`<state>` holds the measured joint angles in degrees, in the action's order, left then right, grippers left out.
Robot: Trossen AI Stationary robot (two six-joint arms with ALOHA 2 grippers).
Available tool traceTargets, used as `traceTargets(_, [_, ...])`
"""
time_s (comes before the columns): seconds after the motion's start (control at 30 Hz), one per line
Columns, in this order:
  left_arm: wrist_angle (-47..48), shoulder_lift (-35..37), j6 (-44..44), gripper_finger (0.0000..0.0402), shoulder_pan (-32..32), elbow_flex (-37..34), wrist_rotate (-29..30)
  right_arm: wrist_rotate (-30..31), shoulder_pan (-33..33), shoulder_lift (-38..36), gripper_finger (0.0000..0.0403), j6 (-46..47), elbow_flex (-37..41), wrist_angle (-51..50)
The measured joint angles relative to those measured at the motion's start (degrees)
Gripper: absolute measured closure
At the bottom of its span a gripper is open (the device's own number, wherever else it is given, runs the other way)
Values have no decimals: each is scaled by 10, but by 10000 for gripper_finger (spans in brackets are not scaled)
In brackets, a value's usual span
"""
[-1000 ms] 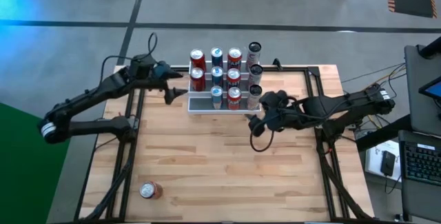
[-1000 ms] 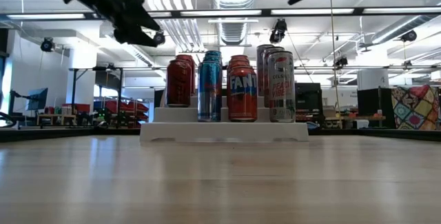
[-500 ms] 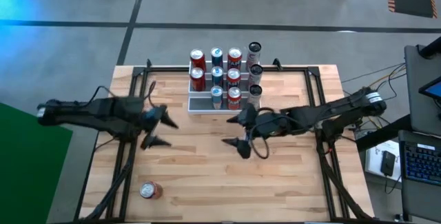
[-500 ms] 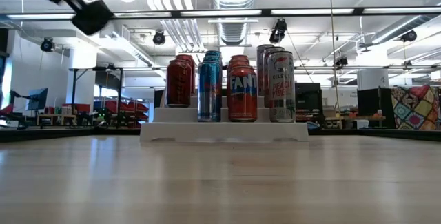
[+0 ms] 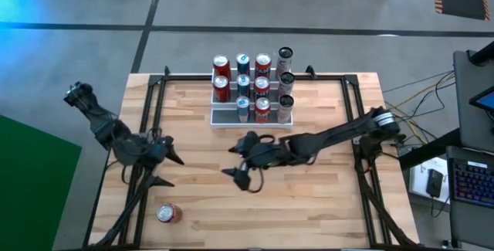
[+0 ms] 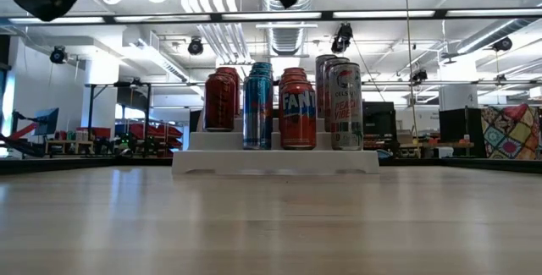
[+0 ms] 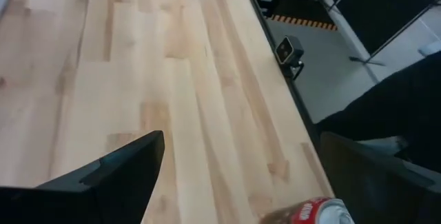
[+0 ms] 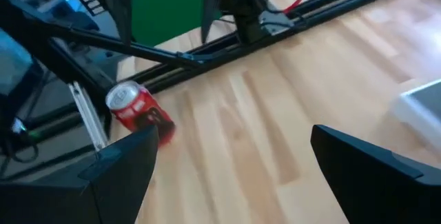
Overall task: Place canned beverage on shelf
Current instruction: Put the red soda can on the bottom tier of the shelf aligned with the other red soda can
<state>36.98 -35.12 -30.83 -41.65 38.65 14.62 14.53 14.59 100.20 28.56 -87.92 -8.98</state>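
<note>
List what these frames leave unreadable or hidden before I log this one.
- Loose can: stands upright near the table's front left corner; label too small in the high view, cut off by the picture edge in the left wrist view, blurred in the right wrist view.
- Shelf: in the low view the front cans hide the rows behind.
- Left gripper and right gripper: barely in the low view, cropped by its upper edge.

Wooden table — grey floor, keyboard at the right edge.

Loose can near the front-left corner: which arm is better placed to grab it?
Left. The left gripper, open, sits closer to the upright red can. The right gripper, also open, is mid-table, farther away.
</note>
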Motion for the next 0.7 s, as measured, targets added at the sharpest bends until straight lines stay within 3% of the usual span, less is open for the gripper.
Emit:
traceTargets(0.27, [23, -7, -145, 28, -9, -2, -2, 56, 23, 103, 48, 146, -171, -177])
traceTargets(0.37, [19, -17, -191, 28, -19, -2, -16, 78, 40, 136, 61, 162, -235, -239])
traceTargets(0.53, [4, -44, -211, 28, -62, 2, -86, 79, 62, 182, 72, 153, -306, -238])
traceTargets(0.7, [84, -80, -238, 28, -103, 29, -47, 58, 58, 253, 53, 114, -351, -199])
